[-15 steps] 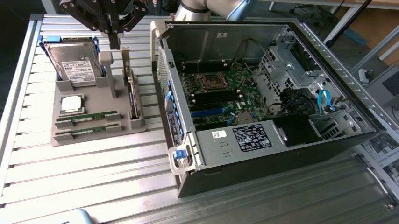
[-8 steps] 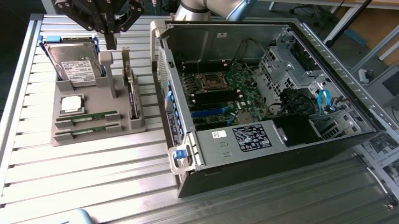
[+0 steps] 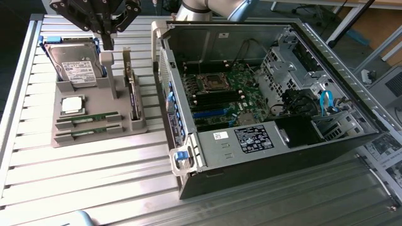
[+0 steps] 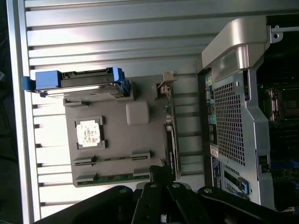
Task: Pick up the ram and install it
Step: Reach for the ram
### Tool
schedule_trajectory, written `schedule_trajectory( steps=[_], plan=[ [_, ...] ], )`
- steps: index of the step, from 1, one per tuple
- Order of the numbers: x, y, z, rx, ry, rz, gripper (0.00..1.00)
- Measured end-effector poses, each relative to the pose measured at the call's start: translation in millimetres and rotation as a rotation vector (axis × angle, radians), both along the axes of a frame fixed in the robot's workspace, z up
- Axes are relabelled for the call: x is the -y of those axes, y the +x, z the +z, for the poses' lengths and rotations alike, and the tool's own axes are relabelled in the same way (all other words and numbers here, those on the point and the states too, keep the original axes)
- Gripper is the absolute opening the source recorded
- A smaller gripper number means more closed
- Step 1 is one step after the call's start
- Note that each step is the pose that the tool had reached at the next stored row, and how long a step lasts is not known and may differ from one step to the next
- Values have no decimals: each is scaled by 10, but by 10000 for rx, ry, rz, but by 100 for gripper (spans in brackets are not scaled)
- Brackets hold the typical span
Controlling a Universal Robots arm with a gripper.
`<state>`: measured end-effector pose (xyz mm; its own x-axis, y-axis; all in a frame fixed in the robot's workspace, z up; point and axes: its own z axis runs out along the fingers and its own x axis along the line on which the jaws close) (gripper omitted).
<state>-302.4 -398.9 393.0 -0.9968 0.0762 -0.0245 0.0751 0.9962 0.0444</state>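
Observation:
Two thin green ram sticks lie side by side in slots at the front of a grey holder [image 3: 94, 101]: one ram stick [image 3: 88, 117] [image 4: 112, 159] and a look-alike [image 3: 88, 133] [image 4: 117, 177] beside it. My black gripper [image 3: 108, 42] [image 4: 159, 171] hangs shut and empty above the holder's back end, near the hard drive, well apart from both sticks. The open computer case [image 3: 270, 89] lies to the exterior view's right, with its motherboard [image 3: 220, 89] exposed.
The holder also carries a silver hard drive [image 3: 75, 63] with blue rails, a square processor chip [image 3: 72, 104] and an expansion card [image 3: 133, 94] standing on edge. Everything rests on a slatted aluminium table [image 3: 75, 169]. The case's side wall [image 3: 164, 70] rises right beside the holder.

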Motion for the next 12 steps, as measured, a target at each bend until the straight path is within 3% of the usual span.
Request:
schedule_trajectory(
  steps=[12],
  plan=[
    [0, -100, 0, 0, 0, 0, 11]
  ],
)
